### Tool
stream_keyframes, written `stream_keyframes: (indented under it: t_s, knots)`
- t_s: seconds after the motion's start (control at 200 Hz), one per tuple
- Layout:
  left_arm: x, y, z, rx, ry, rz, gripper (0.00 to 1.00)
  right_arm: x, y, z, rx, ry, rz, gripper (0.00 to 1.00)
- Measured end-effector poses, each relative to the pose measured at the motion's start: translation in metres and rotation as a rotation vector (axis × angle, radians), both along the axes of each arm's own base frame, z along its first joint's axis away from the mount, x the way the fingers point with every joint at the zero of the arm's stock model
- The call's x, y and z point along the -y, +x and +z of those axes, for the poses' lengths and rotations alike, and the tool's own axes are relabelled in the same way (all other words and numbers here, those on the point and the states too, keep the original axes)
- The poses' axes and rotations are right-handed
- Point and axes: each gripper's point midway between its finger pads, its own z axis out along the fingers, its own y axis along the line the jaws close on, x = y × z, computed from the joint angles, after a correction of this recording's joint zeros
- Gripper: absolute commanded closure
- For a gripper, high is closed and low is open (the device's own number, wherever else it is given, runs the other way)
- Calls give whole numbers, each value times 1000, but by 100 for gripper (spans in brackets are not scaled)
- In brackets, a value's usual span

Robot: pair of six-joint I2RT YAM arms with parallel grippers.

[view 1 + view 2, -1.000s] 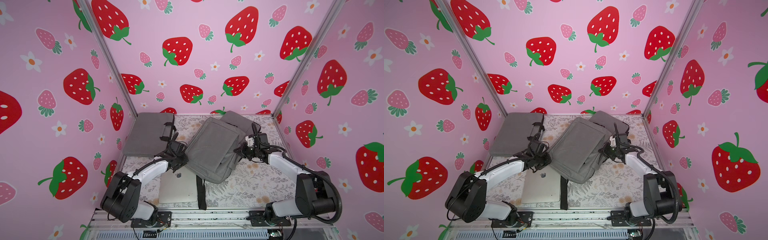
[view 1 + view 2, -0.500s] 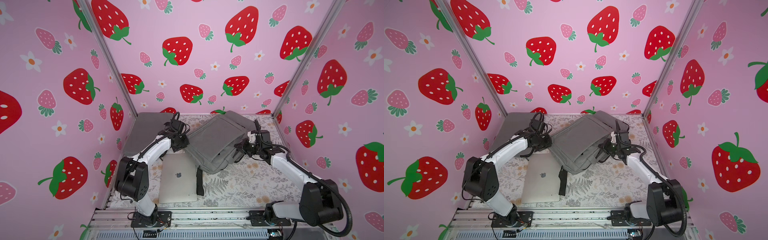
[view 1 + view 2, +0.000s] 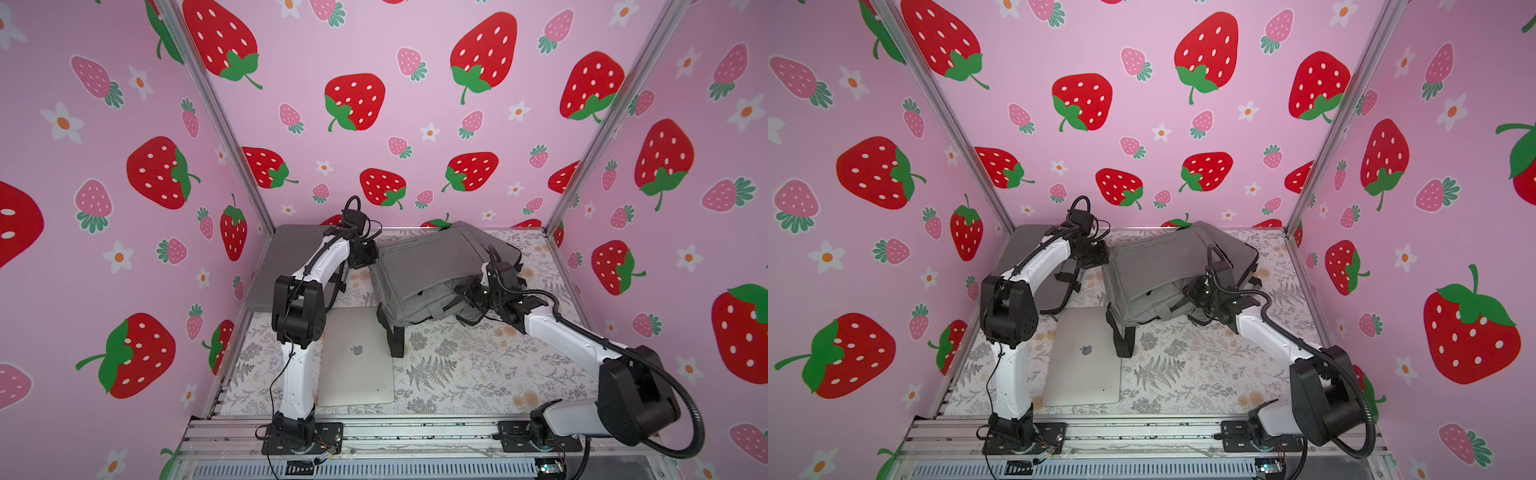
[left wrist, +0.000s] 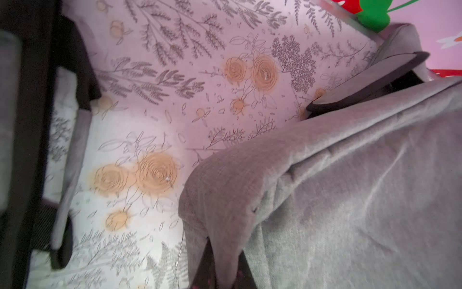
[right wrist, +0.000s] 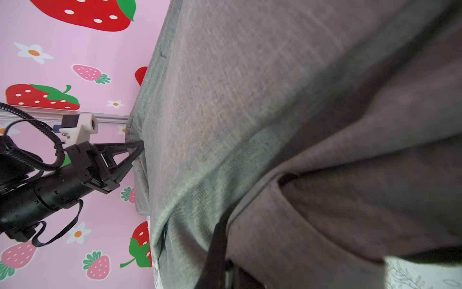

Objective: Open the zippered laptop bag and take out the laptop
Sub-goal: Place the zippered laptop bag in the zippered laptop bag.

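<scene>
The silver laptop (image 3: 357, 357) (image 3: 1086, 357) lies flat and closed on the floral table, outside the bag. The grey laptop bag (image 3: 428, 266) (image 3: 1154, 266) hangs tilted behind it, held off the table between both arms, its mouth gaping toward the front. My left gripper (image 3: 372, 264) (image 4: 225, 275) is shut on the bag's left corner (image 4: 225, 187). In the right wrist view that pinch shows from the side (image 5: 140, 147). My right gripper (image 3: 461, 291) (image 5: 230, 270) is shut on the bag's fabric at its right front edge, its fingertips buried in cloth.
A second flat grey bag (image 3: 291, 257) (image 3: 1025, 245) lies at the back left, partly under my left arm. A black strap (image 3: 397, 340) dangles from the held bag onto the table beside the laptop. Pink strawberry walls enclose three sides.
Both arms have carried the bag up and toward the back wall, off the laptop. The laptop stays in place and now lies almost wholly uncovered.
</scene>
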Motion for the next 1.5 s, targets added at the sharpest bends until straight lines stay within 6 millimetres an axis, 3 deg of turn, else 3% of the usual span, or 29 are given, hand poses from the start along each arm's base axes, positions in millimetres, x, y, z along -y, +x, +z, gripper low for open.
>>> stream_keyframes:
  t_s: [0.165,0.29,0.54,0.715,0.865,1.091,1.231,1.336,1.501]
  knots:
    - [11,22,-29,-19,-21,-36,82,-4,2,-15,-2,-24,2,100]
    - [17,33,-36,-12,-34,-54,76,-7,3,-16,12,-32,15,94]
    - [22,35,-34,12,-46,-100,63,-12,-15,-30,7,-122,144,55]
    - [24,29,-30,12,-33,-138,58,-11,-37,-26,35,-215,287,41]
    - [29,17,-16,11,-17,-180,55,-4,-54,-1,173,-296,419,29]
    - [32,-10,29,49,-25,-207,52,-6,-67,36,437,-392,602,24]
    - [35,-39,57,78,-59,-229,50,-16,-76,34,550,-480,736,21]
    - [34,-58,67,87,-74,-238,49,-23,-80,26,643,-602,843,17]
    - [32,-100,54,39,-96,-239,48,-25,-73,1,752,-856,1001,12]
